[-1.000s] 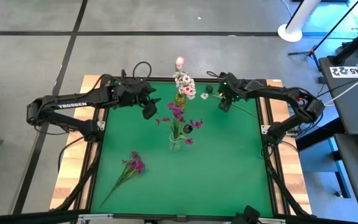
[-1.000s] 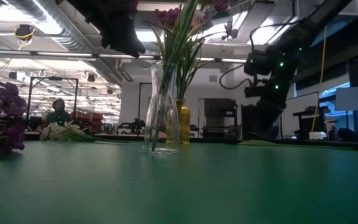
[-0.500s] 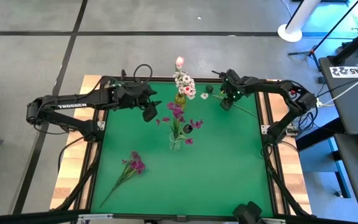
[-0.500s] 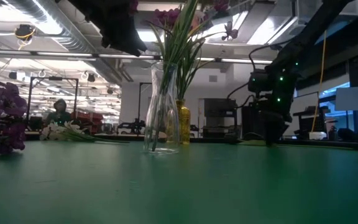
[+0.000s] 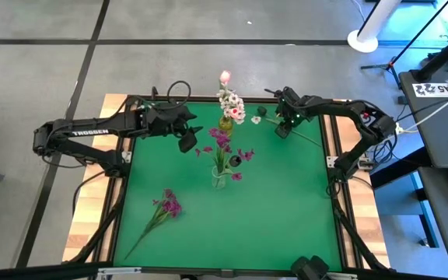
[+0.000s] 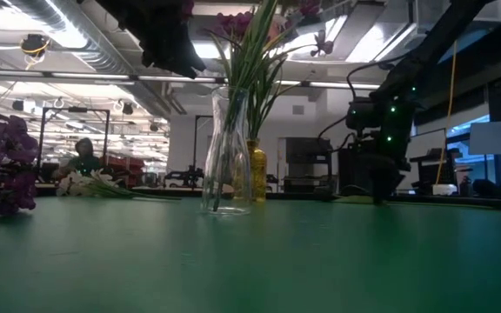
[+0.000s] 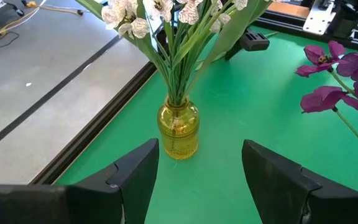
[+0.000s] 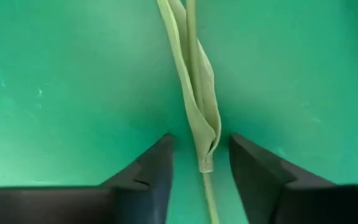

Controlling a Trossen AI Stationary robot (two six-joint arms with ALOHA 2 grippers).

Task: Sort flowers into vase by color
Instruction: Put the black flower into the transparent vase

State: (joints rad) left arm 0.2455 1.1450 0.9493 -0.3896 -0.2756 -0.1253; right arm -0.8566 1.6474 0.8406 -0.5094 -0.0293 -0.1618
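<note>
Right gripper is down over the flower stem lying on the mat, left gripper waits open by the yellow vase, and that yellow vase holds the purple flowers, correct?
Not quite. The yellow vase holds white flowers, as the left wrist view shows; the purple flowers stand in the clear vase. The rest is right: the right gripper straddles the stem on the mat, and the left gripper waits open.

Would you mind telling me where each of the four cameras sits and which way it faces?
High view: overhead, straight down on the green table; both arms show.
Low view: table height, level across to the clear vase; arms drop in from above.
Left wrist view: on the left arm, facing the yellow vase; left gripper open.
Right wrist view: facing down at a green stem between the right gripper fingers.
Shared: high and left wrist views both show the yellow vase.
</note>
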